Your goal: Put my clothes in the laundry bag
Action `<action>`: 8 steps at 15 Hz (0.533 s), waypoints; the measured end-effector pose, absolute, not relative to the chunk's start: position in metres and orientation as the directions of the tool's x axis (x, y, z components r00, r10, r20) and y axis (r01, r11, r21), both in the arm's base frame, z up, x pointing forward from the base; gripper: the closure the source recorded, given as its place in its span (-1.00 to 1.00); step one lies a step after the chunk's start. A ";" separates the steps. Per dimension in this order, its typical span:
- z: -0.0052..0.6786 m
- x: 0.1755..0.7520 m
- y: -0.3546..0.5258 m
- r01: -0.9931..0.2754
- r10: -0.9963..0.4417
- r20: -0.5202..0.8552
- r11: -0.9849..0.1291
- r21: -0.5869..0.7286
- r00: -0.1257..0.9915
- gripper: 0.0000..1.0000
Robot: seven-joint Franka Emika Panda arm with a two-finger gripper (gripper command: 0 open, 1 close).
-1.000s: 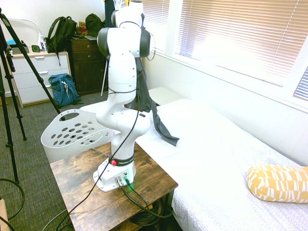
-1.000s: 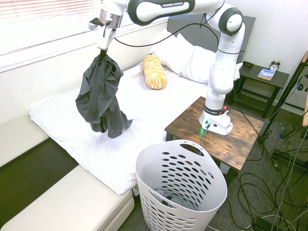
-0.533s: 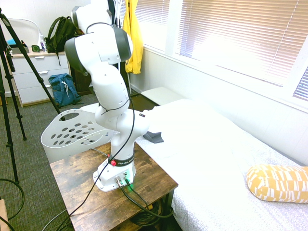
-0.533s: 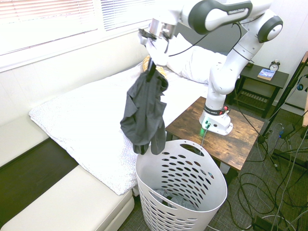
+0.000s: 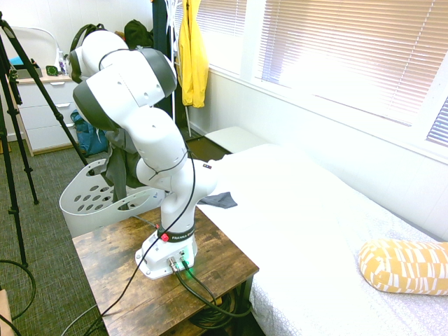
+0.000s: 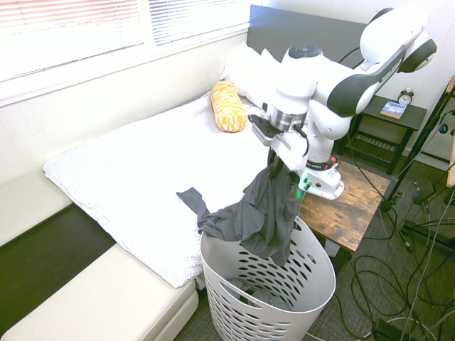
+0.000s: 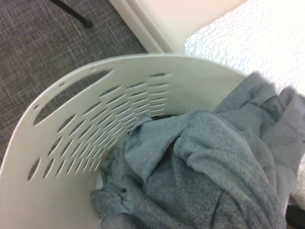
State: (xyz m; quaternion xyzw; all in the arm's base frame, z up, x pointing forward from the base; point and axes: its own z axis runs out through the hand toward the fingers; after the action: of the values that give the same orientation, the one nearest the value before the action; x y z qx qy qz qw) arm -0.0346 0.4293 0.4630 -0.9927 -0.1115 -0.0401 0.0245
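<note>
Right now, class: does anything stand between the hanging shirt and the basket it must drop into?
Nothing visible does. The pincer holds the shirt over the basket, whose mouth is open. One sleeve trails out over the rim onto the bed, so it may snag there.

First exterior view: I look from behind the arm's wooden side table (image 5: 126, 259), high up, facing across the bed (image 5: 315, 224) toward the blinds at 1 o'clock and the dresser at 11 o'clock; mid range.
Second exterior view: I look from the opposite side, past the bed's foot, facing the pillows and headboard at 12 o'clock; laundry basket (image 6: 313, 284) sits nearest, at 6 o'clock.
Wrist view: I look straight down from close above into the basket (image 7: 71, 119), grey garment (image 7: 214, 171) filling the lower right of the frame.
Shared: both exterior views hold the arm, table, bed, basket (image 5: 87, 199) and yellow cushion (image 5: 406, 266); all three hold the basket.
</note>
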 end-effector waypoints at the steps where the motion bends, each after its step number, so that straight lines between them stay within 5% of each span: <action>1: 0.438 -0.041 0.430 0.230 0.227 0.079 -0.973 -0.027 0.971 1.00; 2: 0.418 -0.047 0.431 0.236 0.234 0.075 -0.972 -0.014 0.969 -1.00; 8: 0.382 -0.067 0.435 0.264 0.265 0.081 -0.964 0.018 0.961 -1.00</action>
State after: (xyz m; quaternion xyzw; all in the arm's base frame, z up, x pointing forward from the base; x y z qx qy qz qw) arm -0.0673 0.4348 0.3819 -0.9902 -0.1337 -0.0414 -0.0036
